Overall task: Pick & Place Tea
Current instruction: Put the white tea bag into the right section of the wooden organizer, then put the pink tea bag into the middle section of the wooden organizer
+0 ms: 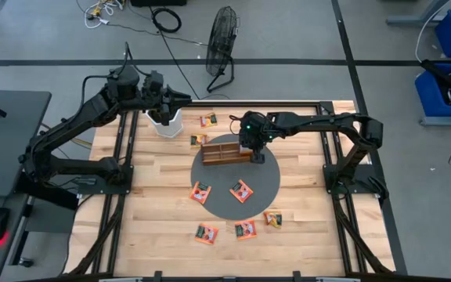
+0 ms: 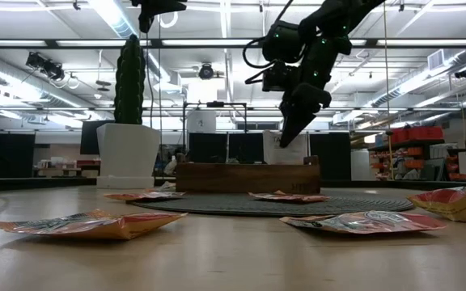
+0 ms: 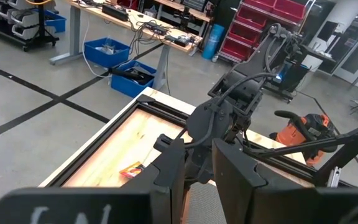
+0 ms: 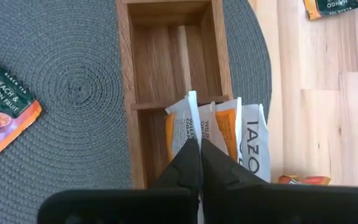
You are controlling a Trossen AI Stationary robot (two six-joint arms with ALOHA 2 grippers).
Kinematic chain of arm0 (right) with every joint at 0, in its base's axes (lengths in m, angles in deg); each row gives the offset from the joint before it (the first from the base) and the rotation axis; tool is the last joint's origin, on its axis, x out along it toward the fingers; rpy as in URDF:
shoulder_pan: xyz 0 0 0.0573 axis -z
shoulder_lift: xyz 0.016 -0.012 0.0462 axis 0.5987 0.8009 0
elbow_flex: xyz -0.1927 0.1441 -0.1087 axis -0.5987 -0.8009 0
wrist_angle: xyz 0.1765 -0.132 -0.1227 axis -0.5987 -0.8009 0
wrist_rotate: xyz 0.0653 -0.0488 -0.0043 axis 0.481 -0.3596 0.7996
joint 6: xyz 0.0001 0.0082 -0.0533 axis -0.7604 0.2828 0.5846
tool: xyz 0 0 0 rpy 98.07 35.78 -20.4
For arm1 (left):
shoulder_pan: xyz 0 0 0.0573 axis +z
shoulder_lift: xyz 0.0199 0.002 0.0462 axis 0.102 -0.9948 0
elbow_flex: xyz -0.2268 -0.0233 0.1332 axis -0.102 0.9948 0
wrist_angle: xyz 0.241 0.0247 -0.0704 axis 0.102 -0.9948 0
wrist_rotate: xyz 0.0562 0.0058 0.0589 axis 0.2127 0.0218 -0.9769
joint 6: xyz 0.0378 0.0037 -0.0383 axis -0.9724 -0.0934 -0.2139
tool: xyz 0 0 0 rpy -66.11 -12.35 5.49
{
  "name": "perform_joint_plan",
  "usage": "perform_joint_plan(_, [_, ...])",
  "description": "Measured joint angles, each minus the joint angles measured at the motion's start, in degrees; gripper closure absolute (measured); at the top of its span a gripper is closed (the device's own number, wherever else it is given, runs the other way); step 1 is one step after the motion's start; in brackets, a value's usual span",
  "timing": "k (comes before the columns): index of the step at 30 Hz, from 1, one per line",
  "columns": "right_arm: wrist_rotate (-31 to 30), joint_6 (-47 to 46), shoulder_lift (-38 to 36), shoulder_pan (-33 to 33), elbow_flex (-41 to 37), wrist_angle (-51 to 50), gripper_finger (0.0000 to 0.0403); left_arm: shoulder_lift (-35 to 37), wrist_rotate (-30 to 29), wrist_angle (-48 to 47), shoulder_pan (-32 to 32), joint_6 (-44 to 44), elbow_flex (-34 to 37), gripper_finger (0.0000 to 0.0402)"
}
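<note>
A brown wooden tray (image 1: 224, 150) sits on a round dark mat (image 1: 233, 205). Three tea sachets (image 4: 219, 134) stand on edge in the tray compartment nearest my right gripper; the other compartment is empty. My right gripper (image 4: 199, 152) is shut and points steeply down just above them, also seen above the tray in the low view (image 2: 288, 136). Several orange sachets lie flat on the mat (image 1: 242, 190) and on the table (image 1: 245, 229). My left gripper (image 1: 185, 99) hangs high at the far left, open and empty (image 3: 199, 177). My right gripper has its shut fingertips (image 4: 191, 158) pinching a thin white sachet (image 4: 180, 118) at the tray, coming from above.
A white pot with a tall green cactus (image 1: 164, 119) stands at the far left of the table, under my left gripper. More sachets lie near the far edge (image 1: 208, 120) and beside the tray (image 1: 199, 140). Black frame rails (image 1: 124, 188) run along both table sides.
</note>
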Motion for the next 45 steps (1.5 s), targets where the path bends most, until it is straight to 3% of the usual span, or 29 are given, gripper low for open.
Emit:
perform_joint_plan(11, [-0.9,-0.7,0.0,0.0,0.0,-0.1,0.0366,0.0,0.0,0.0,0.0,-0.1,0.0,0.0317])
perform_joint_plan(18, [-4.5,-2.1,0.0,0.0,0.0,-0.1,0.0296,0.0,0.0,0.0,0.0,-0.1,0.0,0.0317])
perform_joint_plan(26, [-3.6,-4.6,-0.1,-0.8,4.7,-5.7,0.0230,0.0,0.0,-0.1,0.0,-0.2,0.0,0.0317])
perform_joint_plan(30, [1.0,-5.6,-1.9,-2.2,6.1,-5.8,0.0227,0.0,0.0,-0.1,0.0,-0.2,0.0,0.0317])
perform_joint_plan(38, [10.1,-12.7,-6.2,-5.1,6.0,-4.6,0.0259,0.0,0.0,-0.8,0.0,-0.2,0.0,0.0317])
perform_joint_plan(45, [23.9,-24.2,-6.5,-6.2,5.9,-5.6,0.0272,0.0,0.0,-1.4,0.0,-0.2,0.0,0.0317])
